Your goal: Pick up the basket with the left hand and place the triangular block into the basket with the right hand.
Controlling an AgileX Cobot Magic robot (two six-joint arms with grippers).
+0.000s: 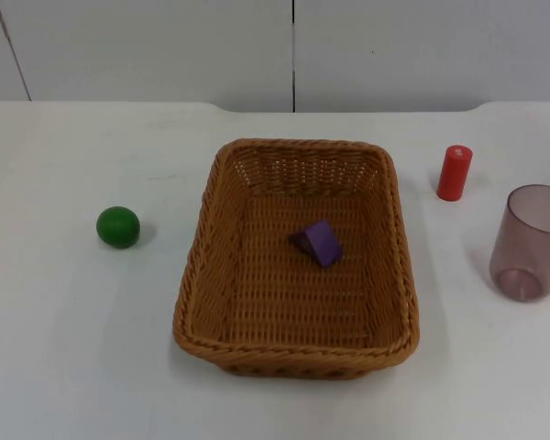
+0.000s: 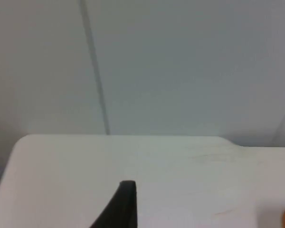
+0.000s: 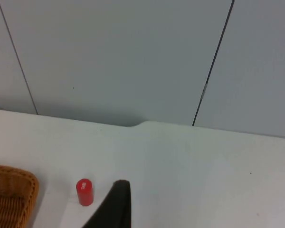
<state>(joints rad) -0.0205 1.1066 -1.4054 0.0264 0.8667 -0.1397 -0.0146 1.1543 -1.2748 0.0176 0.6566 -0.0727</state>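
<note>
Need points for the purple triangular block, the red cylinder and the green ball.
purple triangular block (image 1: 319,243), top view, on its upper sloped face, inside the basket.
red cylinder (image 1: 454,173), top view, on the middle of its side.
green ball (image 1: 117,226), top view, on its centre.

Top looks down; wrists face wall (image 3: 133,61).

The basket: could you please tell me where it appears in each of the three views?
Top view: basket mid-table, purple triangular block inside.
Left wrist view: a sliver of its rim on the table.
Right wrist view: its corner, beside the red cylinder.
Shared landmark: the grey partition wall.
</note>
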